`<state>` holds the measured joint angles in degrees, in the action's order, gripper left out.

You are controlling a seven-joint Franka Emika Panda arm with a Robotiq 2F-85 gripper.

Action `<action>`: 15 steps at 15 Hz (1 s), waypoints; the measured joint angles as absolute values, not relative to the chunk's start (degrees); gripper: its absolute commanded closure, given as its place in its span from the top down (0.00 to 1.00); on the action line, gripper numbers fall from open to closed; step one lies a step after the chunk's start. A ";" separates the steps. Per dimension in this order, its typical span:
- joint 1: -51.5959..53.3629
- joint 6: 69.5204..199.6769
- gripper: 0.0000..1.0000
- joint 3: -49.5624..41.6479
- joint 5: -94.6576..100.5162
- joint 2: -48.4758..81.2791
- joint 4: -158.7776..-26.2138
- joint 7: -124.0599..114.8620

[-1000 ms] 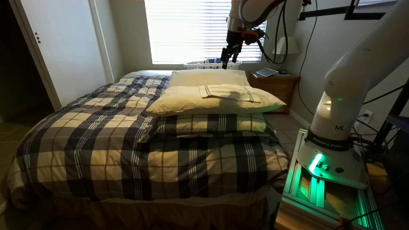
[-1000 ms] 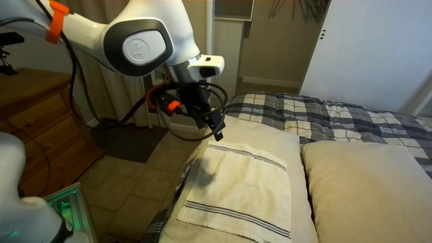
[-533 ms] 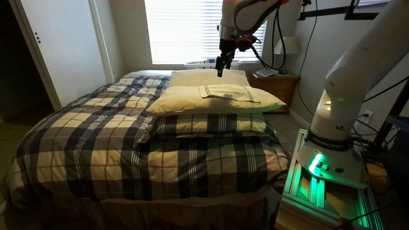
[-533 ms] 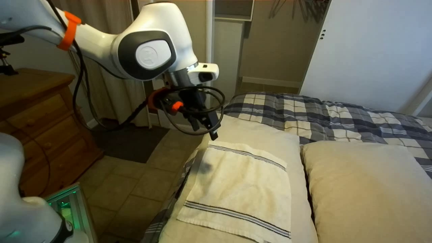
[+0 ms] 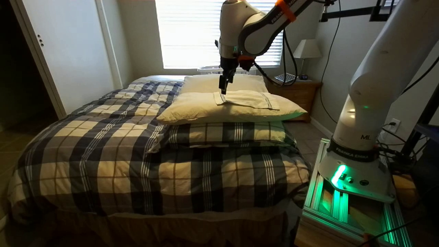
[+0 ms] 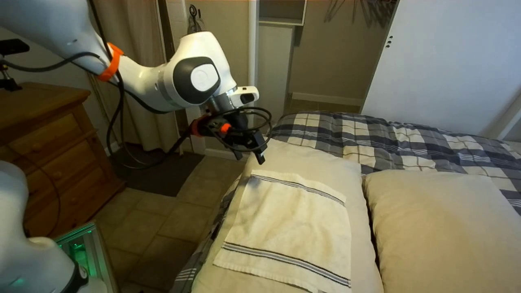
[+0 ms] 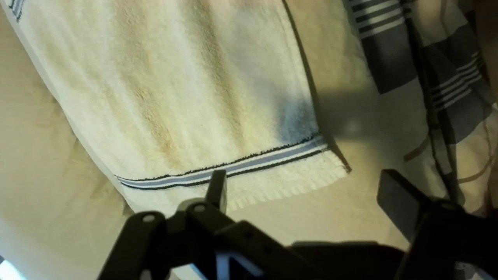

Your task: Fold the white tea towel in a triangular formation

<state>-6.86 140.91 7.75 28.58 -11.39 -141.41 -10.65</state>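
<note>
The white tea towel [image 6: 293, 219] lies flat and unfolded on a cream pillow [image 6: 313, 156], with dark and blue stripes near two opposite ends. It also shows in an exterior view [image 5: 245, 98] and in the wrist view [image 7: 175, 97]. My gripper [image 6: 249, 159] is open and empty, above the pillow near the towel's striped far end; it also shows in an exterior view [image 5: 226, 88]. In the wrist view, the fingers [image 7: 303, 173] are wide apart. One finger overlaps the towel's striped end, and a towel corner appears between the fingers, slightly ahead of them. Nothing is gripped.
A second cream pillow [image 6: 439, 228] lies beside the towel's pillow. The plaid bedspread [image 5: 120, 164] covers the bed beneath. A wooden nightstand [image 5: 295, 94] with a lamp [image 5: 307, 49] stands behind. A wooden dresser [image 6: 61, 142] stands near the arm. A black cable loops round the gripper.
My arm has reached farther out and lowered. The gripper has come down toward the towel's striped end, and its shadow has moved to that end. The towel has not moved.
</note>
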 measured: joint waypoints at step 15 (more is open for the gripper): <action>-2.05 144.64 0.44 3.48 39.54 3.70 -134.81 -26.20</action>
<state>-2.05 144.64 3.48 39.54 3.70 -134.81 -26.20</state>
